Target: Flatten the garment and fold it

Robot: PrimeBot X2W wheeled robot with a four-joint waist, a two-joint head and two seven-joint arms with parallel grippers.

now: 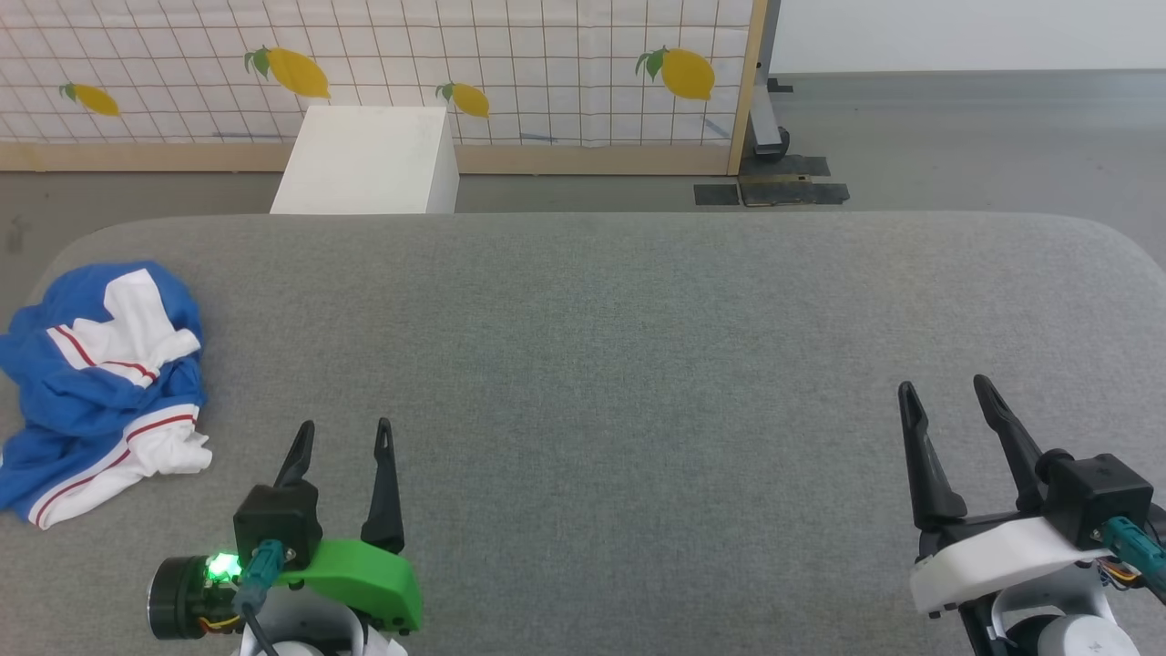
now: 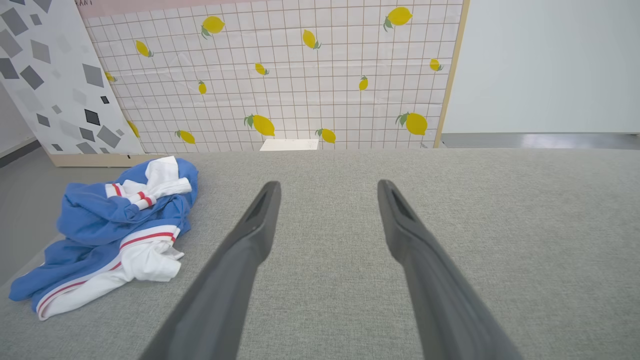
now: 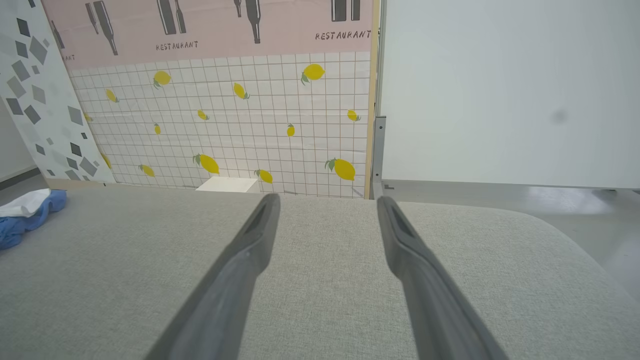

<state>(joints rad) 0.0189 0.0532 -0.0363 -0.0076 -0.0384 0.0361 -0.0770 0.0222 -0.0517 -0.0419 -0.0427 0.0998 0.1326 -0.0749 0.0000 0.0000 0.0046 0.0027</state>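
Observation:
The garment (image 1: pixel 100 387) is a bright blue shirt with white sleeves and thin red stripes, crumpled in a heap at the left edge of the grey padded table (image 1: pixel 619 346). It also lies left of the fingers in the left wrist view, garment (image 2: pixel 110 235), and at the far left in the right wrist view, garment (image 3: pixel 22 217). My left gripper (image 1: pixel 344 430) hovers open near the front, just right of the heap, touching nothing. At the front right my right gripper (image 1: pixel 943 387) is open too, with bare table between its fingers.
A white box (image 1: pixel 369 159) stands on the floor behind the table's far edge. Behind it runs a lemon-print panel (image 1: pixel 510 64) with a wooden frame. Grey floor and dark floor plates (image 1: pixel 774 187) lie at the back right. The garment hangs partly over the table's left edge.

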